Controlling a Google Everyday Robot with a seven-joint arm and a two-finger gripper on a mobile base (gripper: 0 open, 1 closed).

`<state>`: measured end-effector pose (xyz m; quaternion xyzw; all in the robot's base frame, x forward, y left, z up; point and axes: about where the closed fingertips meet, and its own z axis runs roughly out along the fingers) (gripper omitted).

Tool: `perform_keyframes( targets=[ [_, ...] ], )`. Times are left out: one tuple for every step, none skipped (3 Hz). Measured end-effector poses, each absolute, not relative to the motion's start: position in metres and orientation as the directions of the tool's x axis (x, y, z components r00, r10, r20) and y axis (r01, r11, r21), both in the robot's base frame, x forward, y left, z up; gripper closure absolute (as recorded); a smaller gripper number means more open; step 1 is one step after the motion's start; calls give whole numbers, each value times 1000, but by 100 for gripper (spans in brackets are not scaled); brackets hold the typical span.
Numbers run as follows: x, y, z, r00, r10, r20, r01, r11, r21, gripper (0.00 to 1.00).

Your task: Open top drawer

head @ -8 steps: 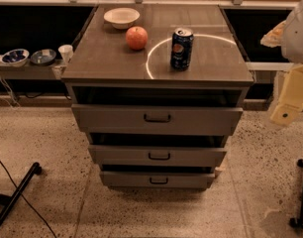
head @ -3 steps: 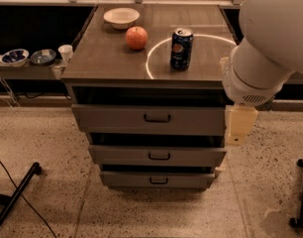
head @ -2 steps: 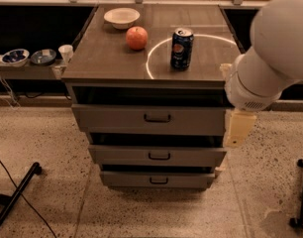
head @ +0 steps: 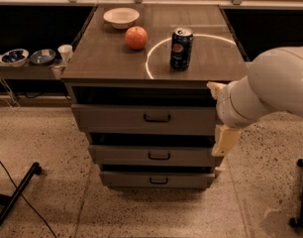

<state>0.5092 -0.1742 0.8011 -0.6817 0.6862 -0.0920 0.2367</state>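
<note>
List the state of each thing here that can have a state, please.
top drawer: handle not grasped, dark gap above its front
can: upright on the cabinet top
bowl: upright, looks empty
apple: whole, lying between bowl and can
gripper: at the drawers' right edge, away from the handle

Countertop [head: 109,58]: bowl [head: 121,17], apple [head: 136,37], perhaps soda can [head: 181,48]
</note>
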Motion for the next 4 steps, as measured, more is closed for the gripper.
perform_keyframes(
  targets=[
    [522,-166,769,72,-978,-196,-895,23,-446,0],
    [537,-161,746,81,-976,-203,-903,14,-430,0],
    [554,-161,721,54,-977,-207,-918,33,-395,0],
    [569,-166,699,20,-975,-220,-928,64,-368,0]
  ],
)
